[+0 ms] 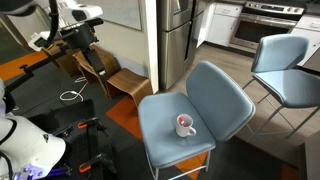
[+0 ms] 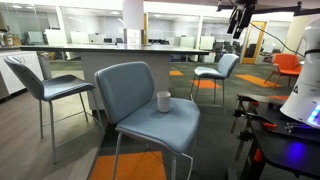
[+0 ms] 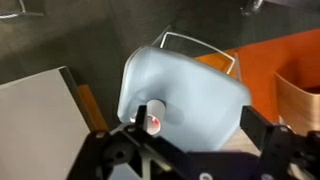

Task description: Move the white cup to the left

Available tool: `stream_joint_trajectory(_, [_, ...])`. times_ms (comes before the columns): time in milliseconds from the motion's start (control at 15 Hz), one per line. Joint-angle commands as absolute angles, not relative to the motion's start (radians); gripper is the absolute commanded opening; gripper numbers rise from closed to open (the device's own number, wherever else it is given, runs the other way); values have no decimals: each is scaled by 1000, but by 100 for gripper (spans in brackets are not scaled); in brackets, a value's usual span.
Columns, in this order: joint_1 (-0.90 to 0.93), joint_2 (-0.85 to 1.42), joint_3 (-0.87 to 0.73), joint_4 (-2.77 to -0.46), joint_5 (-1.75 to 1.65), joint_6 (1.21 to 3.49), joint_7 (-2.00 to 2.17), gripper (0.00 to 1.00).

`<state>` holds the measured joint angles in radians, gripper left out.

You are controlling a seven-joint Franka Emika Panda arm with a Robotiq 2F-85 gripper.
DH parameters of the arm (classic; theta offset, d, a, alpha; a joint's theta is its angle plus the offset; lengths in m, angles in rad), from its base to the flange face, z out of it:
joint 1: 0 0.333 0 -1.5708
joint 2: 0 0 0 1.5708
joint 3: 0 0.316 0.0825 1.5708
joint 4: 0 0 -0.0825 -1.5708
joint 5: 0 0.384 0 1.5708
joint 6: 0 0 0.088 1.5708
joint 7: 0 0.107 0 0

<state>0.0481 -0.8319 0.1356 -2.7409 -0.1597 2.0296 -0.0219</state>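
Note:
The white cup [image 1: 185, 125], small with a reddish-pink inside, stands upright on the blue-grey chair seat [image 1: 158, 118]. It shows in both exterior views, near the seat's rear edge in one of them [image 2: 163, 101]. In the wrist view the cup [image 3: 154, 120] sits on the seat [image 3: 195, 80] far below, next to one finger. My gripper [image 3: 198, 122] is open and empty, high above the chair. In an exterior view the gripper [image 2: 240, 18] hangs near the top edge, well above the cup.
A second blue-grey chair [image 1: 285, 68] stands beside the first; two more show in an exterior view [image 2: 45, 85] [image 2: 218, 70]. A curved wooden seat [image 1: 125, 82] lies on the floor near a steel fridge [image 1: 175, 35]. Robot base and cables [image 1: 40, 150] fill a corner.

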Motion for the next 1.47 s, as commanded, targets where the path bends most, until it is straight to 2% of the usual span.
stream_joint_trajectory(0, [63,-830,122,-2738,-171,2025,-12,100])
stream_joint_trajectory(867, [63,-830,122,-2738,-171,2025,-12,100])
stream_joint_trajectory(1200, [2,-668,92,-2713,-175,2126,40,100])
stream_joint_trajectory(1400, [-46,-504,74,-2686,-188,2265,66,100])
